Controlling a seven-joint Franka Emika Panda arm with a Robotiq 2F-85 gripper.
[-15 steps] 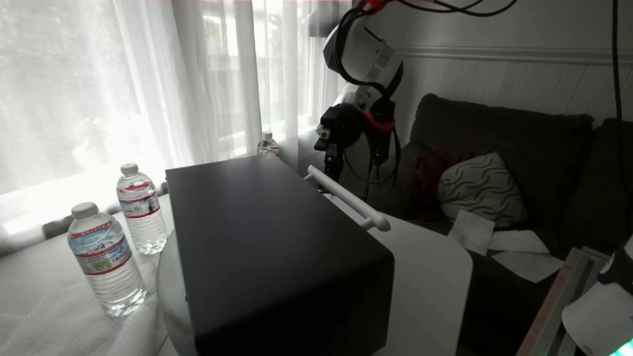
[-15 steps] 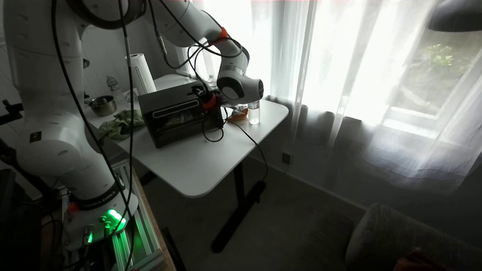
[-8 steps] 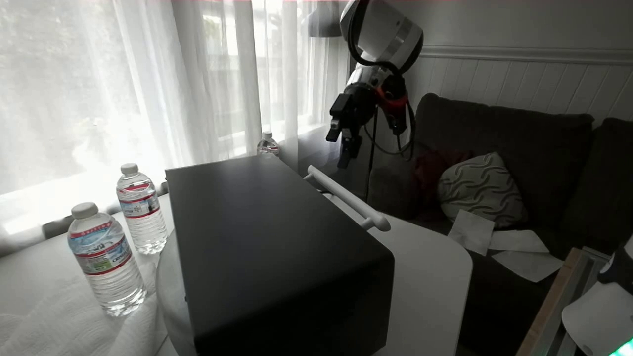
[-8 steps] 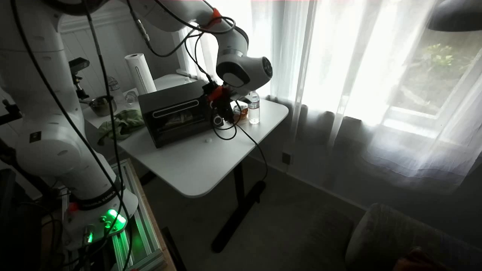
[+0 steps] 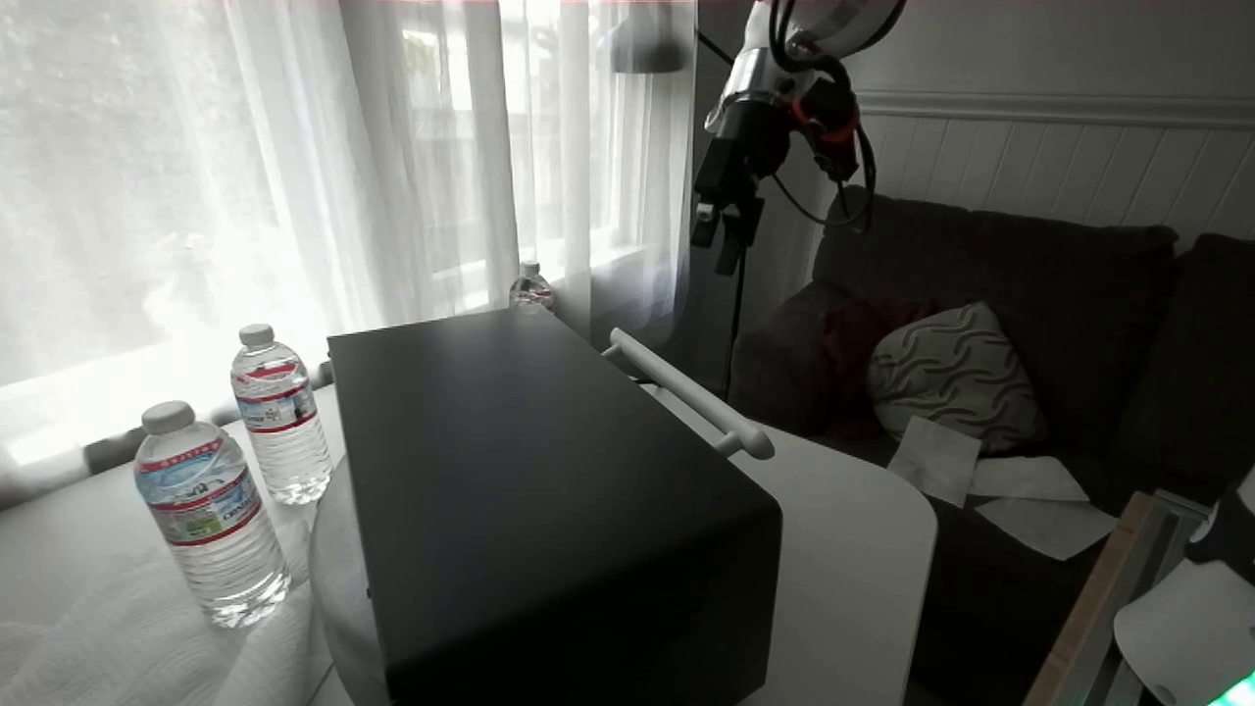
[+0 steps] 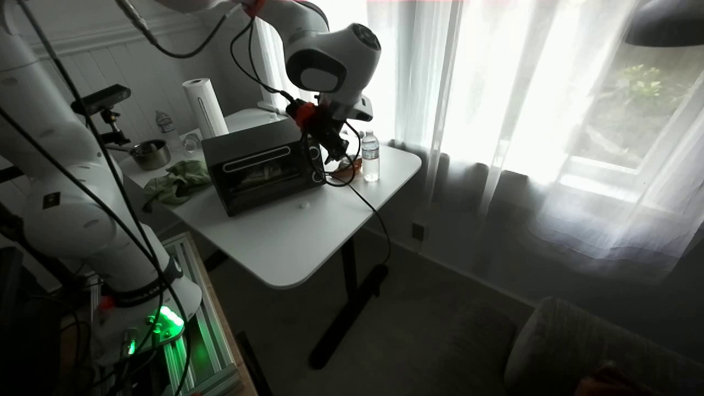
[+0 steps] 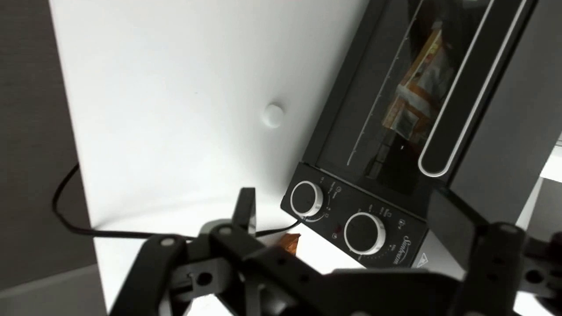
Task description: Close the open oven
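Observation:
The oven is a matte black box in both exterior views (image 5: 549, 471) (image 6: 250, 137), and its front shows in the wrist view (image 7: 351, 175). Its dark glass door (image 7: 377, 101) lies flush in the front and is shut. The light bar handle (image 5: 686, 389) runs along the door's top edge; it also shows in the wrist view (image 7: 476, 83). My gripper (image 5: 716, 245) hangs in the air above and in front of the oven's knob end, touching nothing. In the wrist view my gripper (image 7: 344, 206) has its fingers wide apart with nothing between them, framing the two knobs (image 7: 364, 234).
The oven stands on a white table (image 6: 264, 247). A water bottle (image 6: 371, 159) and an orange packet (image 6: 349, 166) are beside its knob end. More bottles (image 5: 279, 417) stand behind it. A pot (image 6: 150, 154), green cloth (image 6: 179, 181) and paper towel roll (image 6: 204, 107) are at the far end.
My gripper has risen from low by the handle's far end and moved up and away from the oven. The oven, its door and its handle have not moved.

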